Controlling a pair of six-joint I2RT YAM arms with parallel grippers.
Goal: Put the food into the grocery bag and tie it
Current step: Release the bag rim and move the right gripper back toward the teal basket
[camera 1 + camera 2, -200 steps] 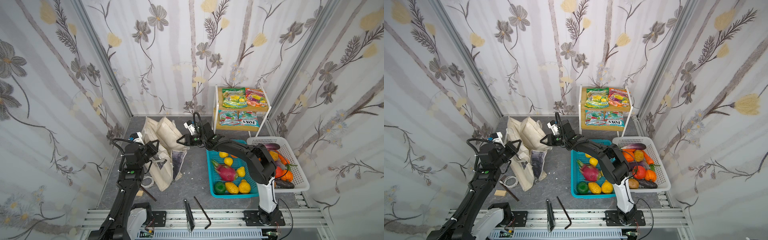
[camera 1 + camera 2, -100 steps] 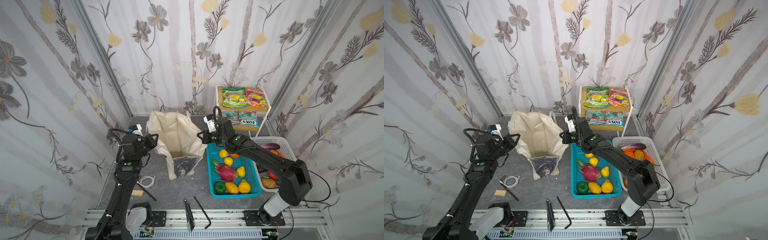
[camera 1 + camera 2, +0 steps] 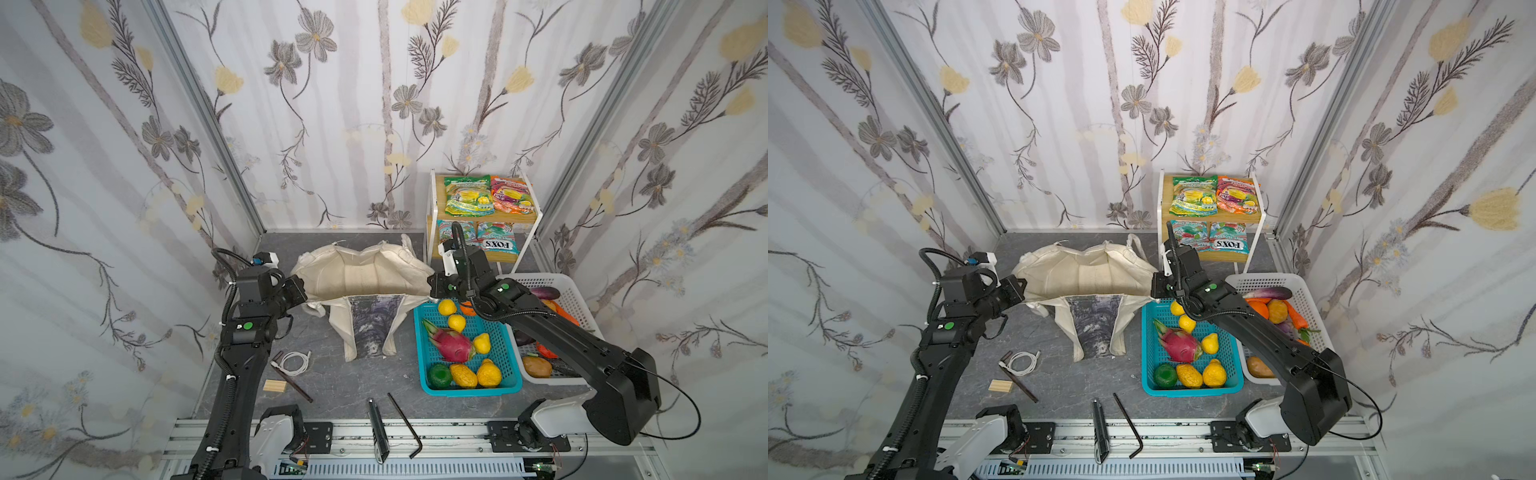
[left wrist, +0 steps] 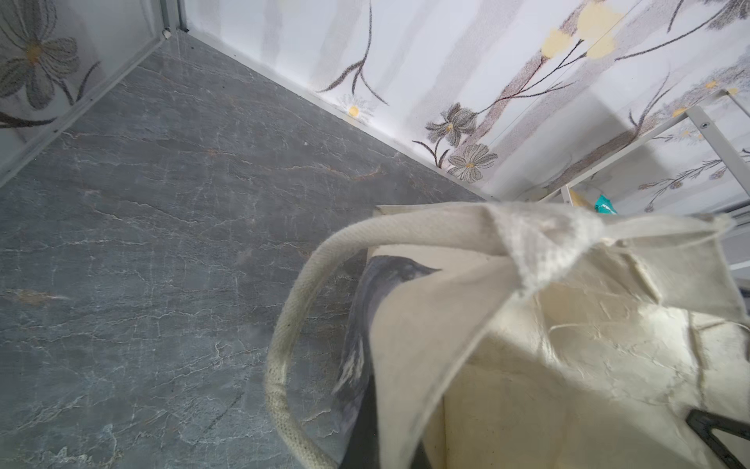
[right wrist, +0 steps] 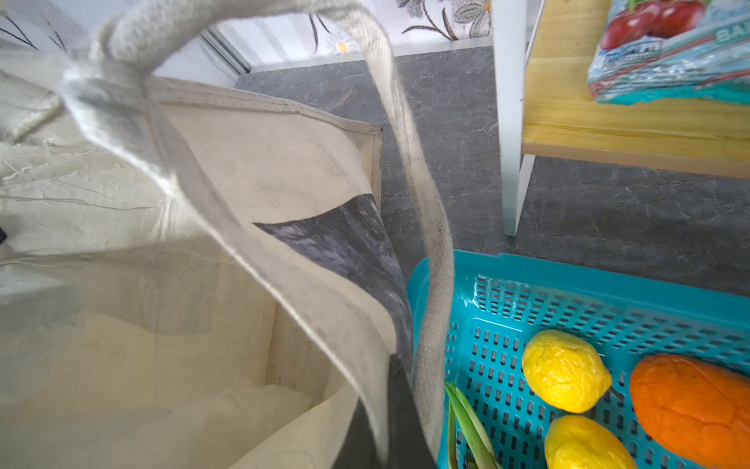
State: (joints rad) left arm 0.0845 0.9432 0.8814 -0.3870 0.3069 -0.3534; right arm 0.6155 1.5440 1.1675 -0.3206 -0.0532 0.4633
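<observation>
1. My left gripper is pressed together on the left end of the bag's rim. My right gripper is pinched on the right end of the same rim. The fingertips are partly hidden by cloth in both wrist views.
2. The bag hangs stretched between them in both top views. Its mouth is pulled into a wide, shallow opening and its body sags down to the floor.
3. It is cream canvas, coarse-woven and creased. The inside is pale and wrinkled, and I see nothing lying in it.
4. A dark grey-blue printed panel runs down its front. Another shows on the side in the right wrist view.
5. A thick, ribbed woven handle loops out beside the left grip. Another handle droops over the rim of the teal basket.
6. That perforated plastic basket sits just right of the bag. It holds the two smooth yellow fruits and the magenta, green-tipped dragon fruit.
7. The glossy green-yellow packet and orange packet lie flat on the top wooden board of the shelf, behind the basket.
</observation>
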